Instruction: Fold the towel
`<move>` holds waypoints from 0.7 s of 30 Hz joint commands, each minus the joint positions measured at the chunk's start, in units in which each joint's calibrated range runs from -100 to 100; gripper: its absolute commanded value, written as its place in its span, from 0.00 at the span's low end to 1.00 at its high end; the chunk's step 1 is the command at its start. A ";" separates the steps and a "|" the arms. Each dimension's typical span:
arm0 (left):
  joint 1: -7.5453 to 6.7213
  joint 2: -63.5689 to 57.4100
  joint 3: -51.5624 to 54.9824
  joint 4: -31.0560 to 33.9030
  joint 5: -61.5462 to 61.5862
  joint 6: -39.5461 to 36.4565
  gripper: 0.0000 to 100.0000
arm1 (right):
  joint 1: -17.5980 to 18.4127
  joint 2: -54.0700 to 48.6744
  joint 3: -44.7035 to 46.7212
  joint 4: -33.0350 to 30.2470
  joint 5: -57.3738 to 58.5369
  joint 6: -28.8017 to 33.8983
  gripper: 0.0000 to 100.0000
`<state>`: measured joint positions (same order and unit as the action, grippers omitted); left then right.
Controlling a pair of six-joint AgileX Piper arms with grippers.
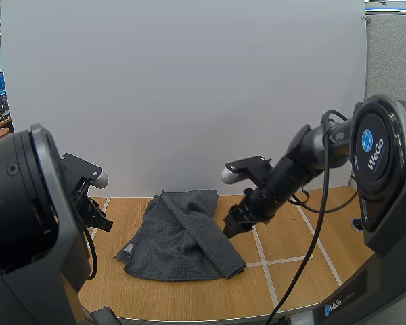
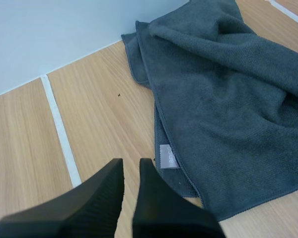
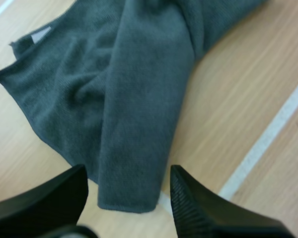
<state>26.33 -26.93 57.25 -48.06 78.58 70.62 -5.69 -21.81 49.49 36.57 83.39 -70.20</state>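
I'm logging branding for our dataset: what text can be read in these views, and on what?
"WeGo": on the right arm's base, beside a round blue logo.
"WeGo": again, lower on that base.
Lettering on the right arm's upper link: too small to read.
Print on the white tag of the towel: too blurred to read.

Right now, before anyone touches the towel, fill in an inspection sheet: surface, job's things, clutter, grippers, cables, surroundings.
Surface: wooden table crossed by white tape lines.
Job's things: grey towel, rumpled and partly doubled over, lying on the table; label at one edge.
Clutter: nothing seen.
Grippers: left gripper near the label, fingers narrowly apart, holding nothing; right gripper over a towel corner, wide open, holding nothing.
Cables: nothing seen beyond the robot's own.
Surroundings: plain pale wall behind the table.
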 commanded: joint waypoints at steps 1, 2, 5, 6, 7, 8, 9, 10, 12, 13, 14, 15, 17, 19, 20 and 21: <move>0.03 -0.61 -0.01 -2.86 1.90 0.51 0.20 | -2.26 -0.94 2.74 3.00 0.68 -4.10 0.82; 0.03 -0.61 -0.01 -3.17 3.24 0.60 0.20 | -2.32 -0.94 3.22 3.32 1.30 -4.45 0.82; 0.03 -0.61 -0.01 -3.89 11.54 2.61 0.20 | -2.32 -0.94 4.93 3.82 1.62 -5.80 0.82; -0.16 -0.61 -0.01 -4.24 16.11 4.27 0.20 | -2.32 -0.94 5.67 3.82 1.62 -6.53 0.82; -0.16 -0.61 -0.01 -4.62 20.57 5.55 0.20 | -2.44 -0.94 6.10 3.82 1.62 -7.02 0.82; -0.16 -0.61 -0.01 -4.96 21.42 5.97 0.20 | -2.70 -0.94 6.52 3.82 1.62 -7.13 0.82; -0.16 -0.61 -0.01 -5.58 21.42 6.62 0.20 | -3.16 -0.94 6.79 3.96 1.62 -7.35 0.82; -0.16 -0.61 -0.01 -5.84 21.42 6.67 0.21 | -3.67 -0.94 6.79 4.08 1.73 -7.35 0.82; -0.16 -0.61 -0.01 -5.83 21.42 7.22 0.25 | -5.21 -1.10 6.79 4.93 3.00 -8.78 0.82; -0.16 -0.61 -0.01 -5.59 21.42 7.39 0.28 | -5.98 -1.23 6.79 5.59 3.98 -9.50 0.82; -0.16 -0.61 -0.01 -5.31 21.42 7.62 0.33 | -7.27 -1.64 6.79 6.70 5.83 -10.26 0.82; -0.16 -0.61 -0.01 -5.20 21.42 8.08 0.38 | -8.38 -2.03 6.79 7.74 8.23 -11.32 0.82; -0.16 -0.61 -0.01 -5.20 21.42 8.57 0.49 | -10.21 -3.23 6.79 9.07 12.20 -12.15 0.81; -0.16 -0.61 -0.01 -6.11 21.42 9.42 0.57 | -11.70 -4.96 6.67 9.89 16.02 -12.13 0.73; -0.16 -0.61 -0.01 -6.37 21.42 9.57 0.58 | -12.51 -6.07 6.53 10.26 16.61 -12.13 0.66; -0.16 -0.61 -0.01 -6.41 21.42 9.57 0.58 | -12.82 -6.77 6.41 10.36 16.61 -12.13 0.60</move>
<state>26.33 -26.93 57.25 -52.54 98.26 77.87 -14.95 -23.84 56.03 44.27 91.50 -80.80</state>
